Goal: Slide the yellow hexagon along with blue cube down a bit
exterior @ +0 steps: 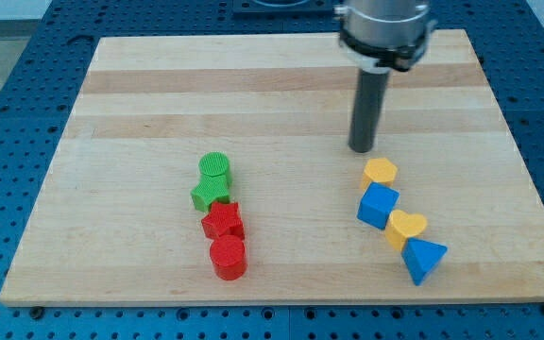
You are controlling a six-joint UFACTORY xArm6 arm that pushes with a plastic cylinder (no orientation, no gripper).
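Observation:
The yellow hexagon point(380, 172) lies right of the board's middle, touching the blue cube point(378, 206) just below it. My tip point(362, 149) stands just above and slightly left of the yellow hexagon, a small gap away. A yellow heart point(406, 228) touches the blue cube at its lower right, and a blue triangle point(424, 259) lies below that.
A green cylinder point(215, 168) and a green star point(210, 193) sit left of centre, with a red star point(223, 222) and a red cylinder point(228, 257) below them. The wooden board point(159, 94) rests on a blue pegboard table.

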